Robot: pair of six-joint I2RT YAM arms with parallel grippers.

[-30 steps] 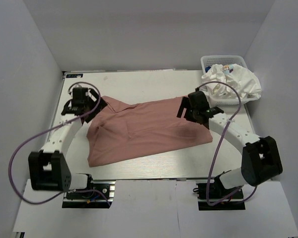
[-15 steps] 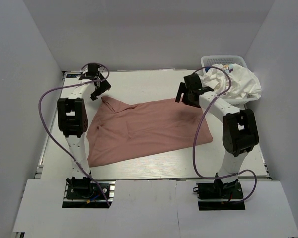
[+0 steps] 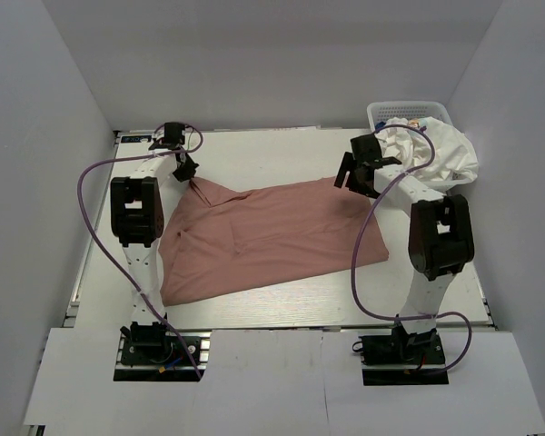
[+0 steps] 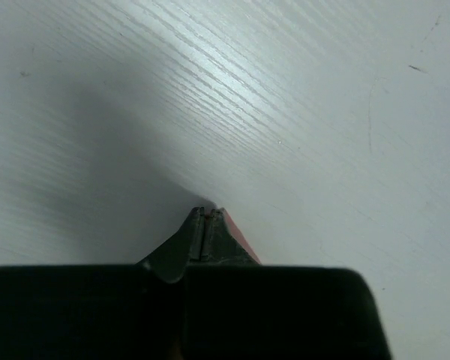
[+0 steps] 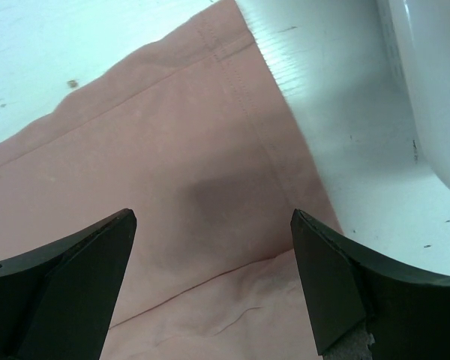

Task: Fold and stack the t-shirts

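Pinches a far corner of the pink t-shirt, spread flat on the surface, in the left tool, closed on a sliver of cloth. Hangs the right tool, jaws wide, just over the opposite hem corner. Best to drop straight down, grip the hem fully, then lift both corners evenly. Leaves the white t-shirt heaped in the basket.

A plain dusty pink t-shirt lies against a white table with faint wood grain. The white t-shirt spills from a white mesh basket. The left arm and right arm are white with black joints. The left gripper and right gripper are black, and the cables are purple.
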